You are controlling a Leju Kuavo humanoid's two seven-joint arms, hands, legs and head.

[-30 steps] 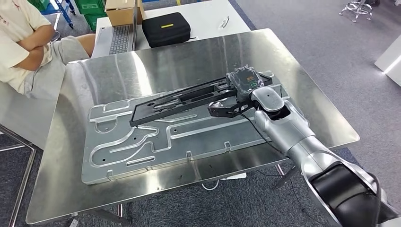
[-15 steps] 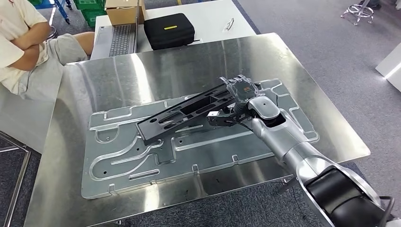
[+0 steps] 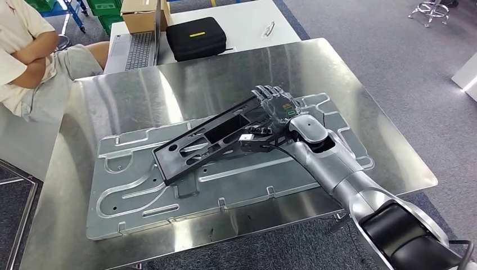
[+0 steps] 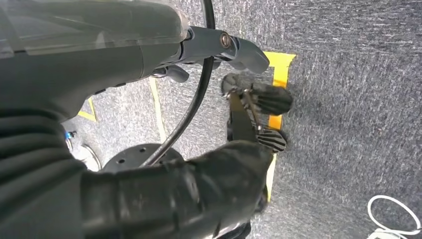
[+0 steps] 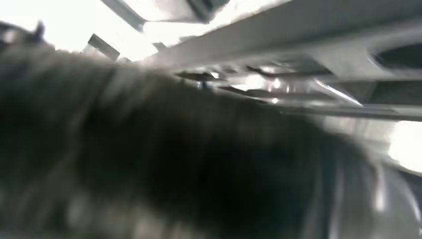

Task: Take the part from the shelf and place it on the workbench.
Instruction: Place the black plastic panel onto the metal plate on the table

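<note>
A long black part [image 3: 211, 138] with several cut-outs lies slanted on the grey machined plate [image 3: 140, 191] on top of the steel workbench [image 3: 185, 84]. Its left end rests on the plate and its right end is at my right hand [image 3: 275, 109]. That hand's fingers [image 3: 269, 93] are stretched out and spread over the part's end, with the thumb [image 3: 256, 140] below the part's near edge. The right wrist view is a dark blur with bright metal edges of the plate [image 5: 308, 30] behind. My left hand [image 4: 249, 114] hangs over grey carpet, loosely bent, holding nothing.
A person [image 3: 28, 50] sits with arms crossed at the back left. Behind the workbench a white table carries a laptop [image 3: 138, 48], a black case [image 3: 197, 36] and a cardboard box [image 3: 140, 11]. Yellow floor tape [image 4: 278, 74] and a white cable [image 4: 393, 214] lie below my left hand.
The part's left end has swung toward me and down onto the plate. My right hand's fingers, curled over the part before, are now straightened and spread. The camera has shifted slightly.
</note>
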